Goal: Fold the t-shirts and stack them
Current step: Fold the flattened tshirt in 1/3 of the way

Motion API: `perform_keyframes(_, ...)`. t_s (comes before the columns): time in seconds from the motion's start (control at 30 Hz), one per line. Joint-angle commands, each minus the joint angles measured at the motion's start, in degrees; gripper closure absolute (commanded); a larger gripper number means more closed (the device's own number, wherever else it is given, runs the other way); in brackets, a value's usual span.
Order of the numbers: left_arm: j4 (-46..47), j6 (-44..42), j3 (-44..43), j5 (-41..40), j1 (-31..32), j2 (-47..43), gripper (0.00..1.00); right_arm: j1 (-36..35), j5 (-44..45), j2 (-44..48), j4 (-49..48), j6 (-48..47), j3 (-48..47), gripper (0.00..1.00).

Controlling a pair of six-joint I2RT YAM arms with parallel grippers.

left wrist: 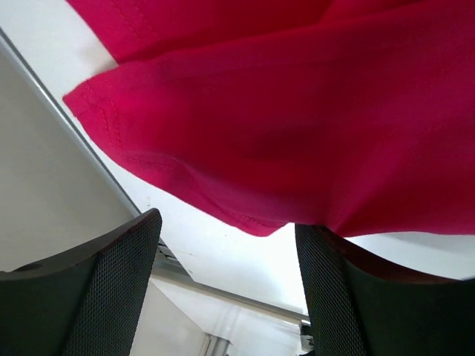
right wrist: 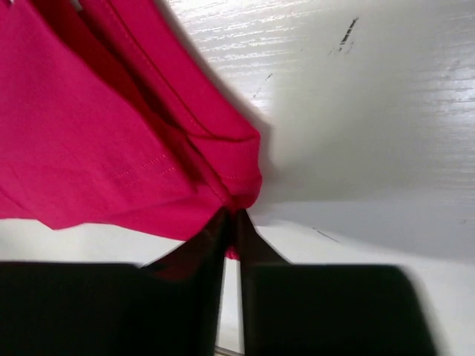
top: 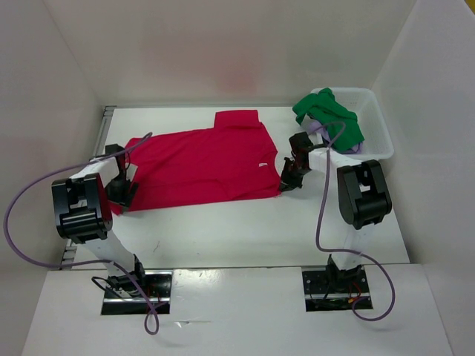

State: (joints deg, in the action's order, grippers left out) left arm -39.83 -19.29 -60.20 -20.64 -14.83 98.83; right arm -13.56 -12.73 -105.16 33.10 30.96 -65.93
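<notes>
The red t-shirt [top: 204,163] lies flat across the middle of the table [top: 245,230]. The green t-shirt [top: 330,115] is heaped in the basket [top: 375,130] at the far right corner. The cloth looks soft and light, likely best taken by its stitched corners. The wrist views show the grips: the right gripper [right wrist: 230,215] pinches the red corner, and the left gripper [left wrist: 228,222] stands spread beside the opposite edge.

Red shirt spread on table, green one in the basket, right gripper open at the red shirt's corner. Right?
No: the right gripper is shut, pinching the red shirt at its corner; the right wrist view shows it. The rest stands.
</notes>
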Motion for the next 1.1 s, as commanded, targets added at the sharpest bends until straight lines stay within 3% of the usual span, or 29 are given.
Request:
perform_keyframes(0.0, 0.7, 0.9, 1.1, 0.1, -0.3, -1.8, 0.2, 0.4, 1.1, 0.5, -3.1, 1.8, 1.8, 0.95)
perform_keyframes(0.03, 0.7, -0.6, 1.1, 0.1, -0.3, -2.5, 0.2, 0.4, 1.7, 1.3, -2.3, 2.3, 3.0, 1.0)
perform_keyframes(0.27, -4.9, -8.6, -7.2, 2.1, -2.1, -8.1, 0.2, 0.9, 6.7, 12.1, 8.7, 2.4, 9.9, 1.0)
perform_keyframes(0.47, -4.3, -17.4, -8.2, 6.7, -2.1, -6.4, 0.2, 0.4, 12.9, 15.3, 18.7, 4.0, 7.8, 0.99)
perform_keyframes(0.5, -4.3, -18.5, -8.2, 7.4, -2.1, -5.7, 0.22, 0.4, 12.9, 15.3, 20.0, 4.0, 7.2, 0.91)
perform_keyframes(0.53, -4.3, -19.4, -8.2, 8.5, -2.1, -4.1, 0.22, 0.4, 13.7, 15.3, 21.1, 4.0, 6.5, 0.55)
perform_keyframes(0.57, -4.3, -20.2, -8.2, 11.9, -2.1, -3.1, 0.22, 0.4, 14.2, 15.3, 22.0, 4.0, 6.5, 0.42)
perform_keyframes(0.63, -6.3, -20.9, -11.5, 15.8, -2.1, 0.1, 0.22, 0.4, 14.2, 15.3, 22.5, 4.0, 6.5, 0.32)
perform_keyframes(0.8, -6.8, -21.4, -15.1, 20.8, -2.1, 6.2, 0.25, 0.4, 13.4, 19.3, 22.5, 5.1, 2.7, 0.33)
perform_keyframes(0.93, -4.9, -21.3, -15.1, 17.2, -2.1, 9.5, 0.28, -0.9, 12.9, 19.8, 21.3, 6.4, -0.1, 0.36)
perform_keyframes(1.07, -4.9, -20.6, -14.6, 16.6, -2.7, 10.1, 0.3, -1.5, 9.1, 16.1, 18.1, 6.4, 3.5, 0.36)
